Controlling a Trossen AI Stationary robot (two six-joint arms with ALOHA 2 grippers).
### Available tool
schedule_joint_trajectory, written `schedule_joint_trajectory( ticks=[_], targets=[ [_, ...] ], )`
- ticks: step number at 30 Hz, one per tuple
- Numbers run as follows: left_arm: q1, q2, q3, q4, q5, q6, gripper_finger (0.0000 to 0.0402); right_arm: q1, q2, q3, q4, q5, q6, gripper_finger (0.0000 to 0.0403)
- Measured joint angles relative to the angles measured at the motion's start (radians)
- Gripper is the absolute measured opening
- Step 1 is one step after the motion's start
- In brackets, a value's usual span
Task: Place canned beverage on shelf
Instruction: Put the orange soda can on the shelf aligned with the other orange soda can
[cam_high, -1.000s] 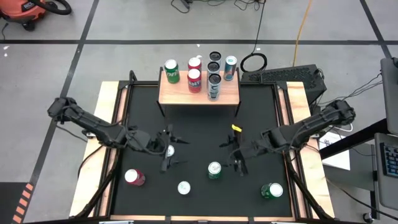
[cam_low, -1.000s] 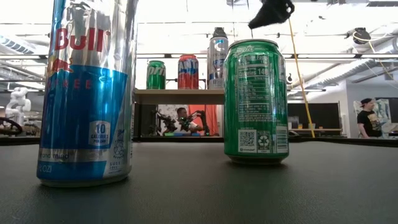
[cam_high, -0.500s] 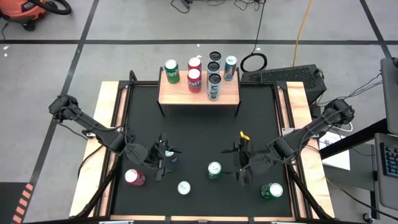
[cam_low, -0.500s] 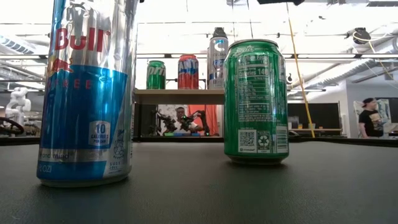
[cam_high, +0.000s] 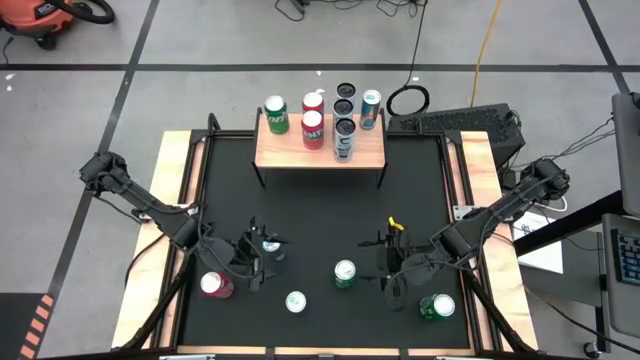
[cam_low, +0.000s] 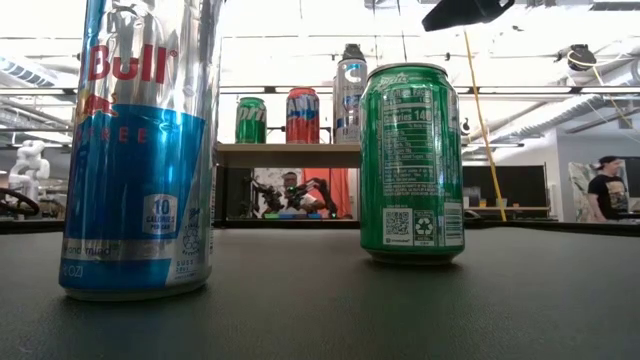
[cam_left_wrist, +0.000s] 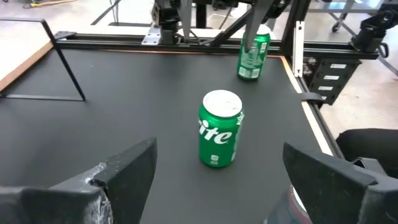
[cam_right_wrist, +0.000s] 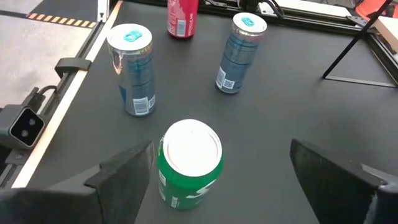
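Observation:
The shelf (cam_high: 320, 148), a light-wood board on black legs, stands at the table's far edge with several cans on it. On the black table, a green can (cam_high: 345, 273) stands upright between my two grippers. My left gripper (cam_high: 258, 266) hovers open to its left, its fingers (cam_left_wrist: 127, 168) pointing toward the can (cam_left_wrist: 219, 129). From the right, my right gripper (cam_high: 392, 272) hovers open, and its fingers (cam_right_wrist: 124, 171) frame the same can (cam_right_wrist: 189, 163). Neither touches it.
Other upright cans stand on the table: a red one (cam_high: 215, 285), a silver-blue one (cam_high: 296, 301), a slim one (cam_high: 270, 245) by my left gripper and a second green one (cam_high: 437, 306) near the right corner. Wooden rails edge the table.
Both grippers have swung toward the table's near edge and sunk a little, the left drifting toward the left edge and the right toward the right edge. Both have stayed open. No can has moved.

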Motion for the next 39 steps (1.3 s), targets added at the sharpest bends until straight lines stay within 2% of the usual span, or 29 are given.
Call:
schedule_joint_trajectory(
  ticks=[8,17,25,33,36,39],
  targets=[
    [0.003,0.000,0.000,-0.100,-0.057,0.010,0.0349,0.000,0.000,0.000,-0.003,-0.003,0.000,0.0357],
    [0.003,0.000,0.000,-0.169,-0.054,0.010,0.0349,0.000,0.000,0.000,-0.005,-0.005,0.007,0.0357],
    [0.002,-0.019,0.000,-0.246,0.000,-0.032,0.0349,0.001,0.000,0.000,-0.006,-0.005,0.015,0.0357],
    [-0.054,-0.131,0.000,-0.266,0.052,-0.068,0.0349,0.002,0.000,0.000,-0.015,-0.006,0.017,0.0357],
    [-0.070,-0.181,0.005,-0.329,0.080,-0.096,0.0349,0.002,0.000,0.000,-0.017,-0.006,0.006,0.0357],
    [-0.071,-0.201,0.050,-0.468,0.106,-0.197,0.0349,0.002,0.000,0.000,-0.018,-0.006,0.007,0.0357]
  ],
)
